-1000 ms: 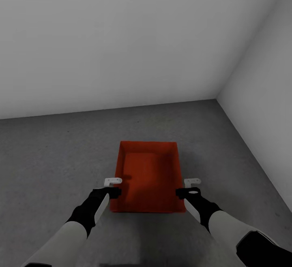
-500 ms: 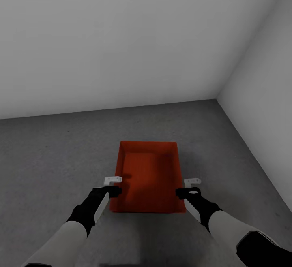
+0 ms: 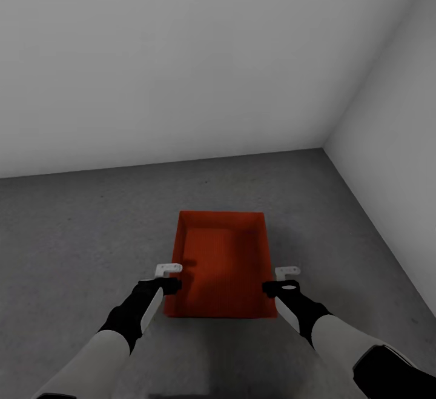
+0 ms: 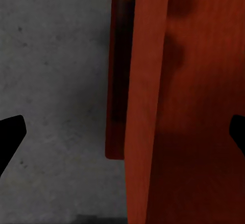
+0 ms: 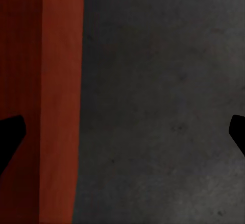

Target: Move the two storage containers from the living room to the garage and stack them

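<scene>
Plainly, the storage container (image 3: 221,264) sits on top of the other container on the garage floor (image 3: 79,235) near the corner of the walls, its long axis running away from the robot, with the left pincer (image 3: 169,278) and right pincer (image 3: 280,279) released and straddling its long side walls.

Orange-red storage container (image 3: 222,264) on top of another on grey floor (image 3: 72,235), left gripper (image 3: 170,278) and right gripper (image 3: 276,280) flanking it

Head cam downward; wrist cams close.
</scene>
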{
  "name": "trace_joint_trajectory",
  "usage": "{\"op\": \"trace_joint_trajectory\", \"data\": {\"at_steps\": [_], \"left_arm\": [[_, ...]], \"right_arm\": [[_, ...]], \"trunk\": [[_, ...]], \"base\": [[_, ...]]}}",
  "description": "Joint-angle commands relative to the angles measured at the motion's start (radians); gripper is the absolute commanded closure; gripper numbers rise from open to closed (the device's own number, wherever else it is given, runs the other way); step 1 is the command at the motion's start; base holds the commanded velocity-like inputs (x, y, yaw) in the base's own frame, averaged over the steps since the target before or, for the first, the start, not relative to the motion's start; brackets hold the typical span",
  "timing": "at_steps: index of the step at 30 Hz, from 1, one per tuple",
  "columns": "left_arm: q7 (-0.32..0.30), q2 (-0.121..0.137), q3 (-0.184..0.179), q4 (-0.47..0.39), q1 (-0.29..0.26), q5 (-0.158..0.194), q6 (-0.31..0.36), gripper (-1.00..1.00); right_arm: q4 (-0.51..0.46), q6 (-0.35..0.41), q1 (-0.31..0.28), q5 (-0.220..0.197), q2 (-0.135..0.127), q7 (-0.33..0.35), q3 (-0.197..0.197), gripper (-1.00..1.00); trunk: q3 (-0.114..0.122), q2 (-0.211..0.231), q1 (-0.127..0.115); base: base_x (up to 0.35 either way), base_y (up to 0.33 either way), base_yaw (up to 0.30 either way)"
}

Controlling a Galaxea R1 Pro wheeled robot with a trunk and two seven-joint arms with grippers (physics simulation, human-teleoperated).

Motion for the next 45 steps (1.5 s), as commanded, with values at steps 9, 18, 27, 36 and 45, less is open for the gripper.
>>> {"op": "trace_joint_trajectory", "data": {"at_steps": [9, 18, 27, 36, 45], "left_arm": [[0.008, 0.001, -0.006, 0.0, 0.0, 0.006, 0.005, -1.0], [0.008, 0.001, -0.007, 0.003, 0.0, 0.006, 0.005, -1.0], [0.008, 0.001, -0.005, 0.003, 0.0, 0.006, 0.006, -1.0], [0.008, 0.001, -0.001, 0.003, 0.0, 0.006, 0.005, -1.0], [0.008, 0.001, 0.0, 0.003, 0.0, 0.006, 0.006, -1.0]], "right_arm": [[-0.002, 0.006, -0.001, -0.006, -0.001, -0.007, 0.008, -1.0], [-0.002, 0.006, -0.001, -0.006, -0.001, -0.008, 0.008, -1.0], [-0.002, 0.006, -0.001, -0.006, -0.001, -0.008, 0.008, -1.0], [-0.002, 0.006, -0.001, -0.006, -0.001, -0.008, 0.008, -1.0], [-0.002, 0.006, -0.001, -0.006, -0.001, -0.009, 0.008, -1.0]], "trunk": [[0.018, 0.042, -0.023], [0.046, 0.105, -0.058], [0.075, 0.168, -0.092], [0.103, 0.231, -0.127], [0.131, 0.294, -0.161]], "base": [[0.0, 0.0, 0.0], [0.0, 0.0, 0.0], [0.0, 0.0, 0.0], [0.0, 0.0, 0.0], [0.0, 0.0, 0.0]]}}
